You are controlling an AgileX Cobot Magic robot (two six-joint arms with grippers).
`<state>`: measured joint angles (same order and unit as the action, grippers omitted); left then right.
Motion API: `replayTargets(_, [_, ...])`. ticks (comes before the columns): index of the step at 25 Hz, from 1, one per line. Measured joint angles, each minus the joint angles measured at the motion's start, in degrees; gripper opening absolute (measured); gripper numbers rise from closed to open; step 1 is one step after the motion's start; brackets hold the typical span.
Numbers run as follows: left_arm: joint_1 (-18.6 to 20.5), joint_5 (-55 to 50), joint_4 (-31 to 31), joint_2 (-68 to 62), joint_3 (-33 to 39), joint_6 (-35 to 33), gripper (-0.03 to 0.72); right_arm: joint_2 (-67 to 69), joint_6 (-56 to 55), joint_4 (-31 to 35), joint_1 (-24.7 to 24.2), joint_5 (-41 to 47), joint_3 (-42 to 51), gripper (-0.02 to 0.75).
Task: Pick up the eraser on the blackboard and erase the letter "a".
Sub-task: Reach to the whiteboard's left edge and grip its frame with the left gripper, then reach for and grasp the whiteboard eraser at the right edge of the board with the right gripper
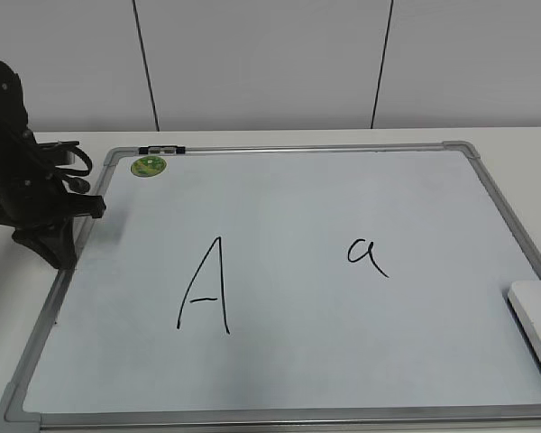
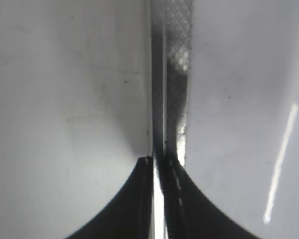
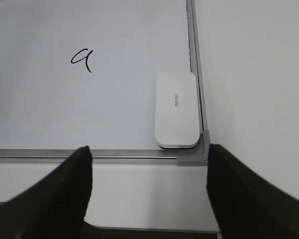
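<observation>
Right wrist view shows the eraser point(image 3: 176, 110) lying on the blackboard point(image 3: 89, 109), tucked into the board's near right corner, its right edge against the metal frame. It sits ahead of the right gripper point(image 3: 148, 160), between the lines of the two fingers but closer to the right one. The fingers are spread wide and hold nothing. The eraser's long axis runs straight away from the camera, parallel to the right frame rail, so the fingers already stand across its short sides.

The letter "a" point(image 3: 82, 58) lies farther up the board and to the left of the eraser, well apart from it.

Exterior view places the eraser point(image 1: 536, 327) at the right edge, with the left gripper point(image 1: 59, 248) over the far left frame. Left wrist view shows those fingers point(image 2: 157, 169) pressed together on nothing, above the frame rail.

Judgement: the right arm is clearly nearer. The pick calls for a forward advance with a slight rightward shift, then descent. The adjoining frame may obstruct the right finger.
</observation>
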<state>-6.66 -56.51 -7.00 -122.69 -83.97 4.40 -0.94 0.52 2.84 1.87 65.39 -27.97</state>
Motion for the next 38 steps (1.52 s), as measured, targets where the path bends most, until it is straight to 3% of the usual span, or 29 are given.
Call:
replayTargets(5, [0.00, 0.00, 0.11, 0.00, 0.00, 0.00, 0.027, 2.00, 0.00, 0.00, 0.00, 0.00, 0.00, 0.534])
replayTargets(16, [0.00, 0.00, 0.11, 0.00, 0.00, 0.00, 0.029, 32.23, 0.16, 0.00, 0.76, -0.74, -6.41, 0.535])
replayTargets(25, [0.00, 0.00, 0.11, 0.00, 0.00, 0.00, 0.029, 50.75, 2.47, -1.95, 1.33, -6.59, -10.92, 0.653])
replayTargets(38, [0.00, 0.00, 0.11, 0.00, -0.08, 0.00, 0.030, 74.92, 2.62, -2.84, 1.33, -12.06, -16.79, 0.662])
